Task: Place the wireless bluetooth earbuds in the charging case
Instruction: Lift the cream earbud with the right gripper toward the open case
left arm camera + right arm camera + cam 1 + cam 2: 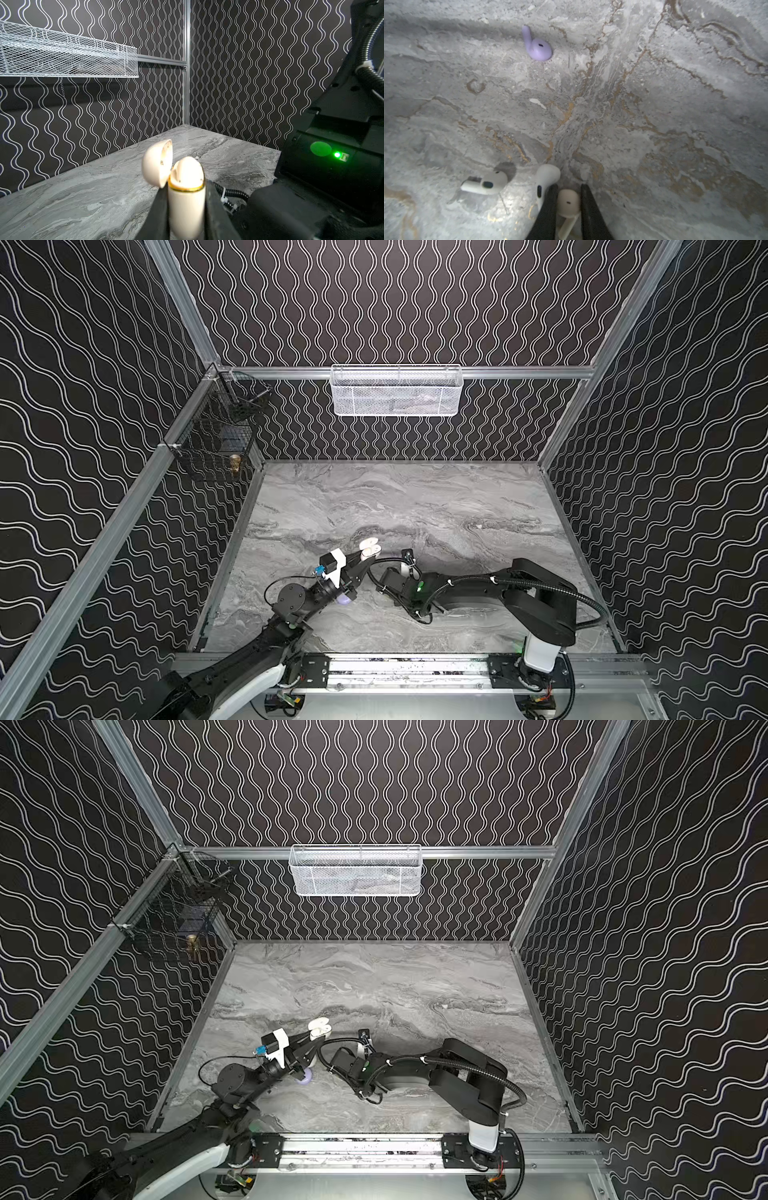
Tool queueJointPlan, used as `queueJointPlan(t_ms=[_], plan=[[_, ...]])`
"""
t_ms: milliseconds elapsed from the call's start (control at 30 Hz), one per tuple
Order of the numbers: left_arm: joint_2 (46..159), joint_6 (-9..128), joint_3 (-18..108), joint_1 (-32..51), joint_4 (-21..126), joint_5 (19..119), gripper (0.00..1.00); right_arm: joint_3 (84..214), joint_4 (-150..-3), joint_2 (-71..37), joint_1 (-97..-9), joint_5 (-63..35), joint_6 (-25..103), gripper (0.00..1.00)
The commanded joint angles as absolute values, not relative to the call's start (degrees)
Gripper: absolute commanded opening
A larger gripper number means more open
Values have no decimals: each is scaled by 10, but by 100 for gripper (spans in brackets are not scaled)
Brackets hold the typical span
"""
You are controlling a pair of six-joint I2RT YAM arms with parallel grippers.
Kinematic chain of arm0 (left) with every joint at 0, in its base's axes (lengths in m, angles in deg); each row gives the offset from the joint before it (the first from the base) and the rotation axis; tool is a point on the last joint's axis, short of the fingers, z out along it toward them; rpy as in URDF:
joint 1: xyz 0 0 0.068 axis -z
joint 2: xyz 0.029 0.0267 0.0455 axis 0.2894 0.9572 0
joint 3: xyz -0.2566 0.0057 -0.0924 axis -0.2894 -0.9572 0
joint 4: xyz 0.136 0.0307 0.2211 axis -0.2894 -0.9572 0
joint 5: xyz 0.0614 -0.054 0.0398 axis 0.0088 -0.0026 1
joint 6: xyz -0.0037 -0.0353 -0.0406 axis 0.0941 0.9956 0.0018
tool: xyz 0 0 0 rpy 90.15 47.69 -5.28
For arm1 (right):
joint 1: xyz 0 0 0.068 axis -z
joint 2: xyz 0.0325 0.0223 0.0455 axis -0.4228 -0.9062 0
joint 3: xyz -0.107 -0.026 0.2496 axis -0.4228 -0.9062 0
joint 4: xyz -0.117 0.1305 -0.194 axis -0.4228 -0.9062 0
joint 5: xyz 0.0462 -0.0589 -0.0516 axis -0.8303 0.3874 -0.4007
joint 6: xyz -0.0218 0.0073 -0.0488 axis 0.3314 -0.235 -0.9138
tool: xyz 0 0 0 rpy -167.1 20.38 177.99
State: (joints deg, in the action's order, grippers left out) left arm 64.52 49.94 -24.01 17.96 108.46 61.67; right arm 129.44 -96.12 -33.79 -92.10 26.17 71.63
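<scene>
The right gripper (pixel 569 186) had its jaws nearly together, pinching a cream earbud (pixel 568 202) on the grey marble-patterned tabletop (pixel 654 104). A white earbud (pixel 547 176) lay against one finger and might get dragged along on a lift; the smooth bud could also squirt free. The left gripper (pixel 186 187) clamped the open cream charging case (pixel 186 209). Black wavy-lined walls (pixel 249 62) enclosed the cell; a white mesh basket (pixel 62 54) hung behind

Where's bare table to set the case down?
Free: far half of the marble table, to the back wall, and the near strip by the front rail. Crowded: mid-table, where the left hand holds the cream charging case and the right hand grips a cream earbud beside two white earbuds.
</scene>
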Motion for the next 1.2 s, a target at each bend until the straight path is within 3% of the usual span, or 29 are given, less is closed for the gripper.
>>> queueJointPlan(t_ms=[0,400,667,867,1167], plan=[[645,492,-235,180,1093,611,0,1294,-1010,-338,-925,242,710,17],[662,509,-238,179,1137,576,0,1238,-959,-155,-932,354,652,16],[695,536,-237,180,1221,508,0,1189,-757,42,-961,459,439,16],[733,562,-233,180,1291,461,0,1127,-511,116,-976,413,233,17],[782,586,-227,180,1366,412,0,1093,-310,79,-994,307,90,15]])
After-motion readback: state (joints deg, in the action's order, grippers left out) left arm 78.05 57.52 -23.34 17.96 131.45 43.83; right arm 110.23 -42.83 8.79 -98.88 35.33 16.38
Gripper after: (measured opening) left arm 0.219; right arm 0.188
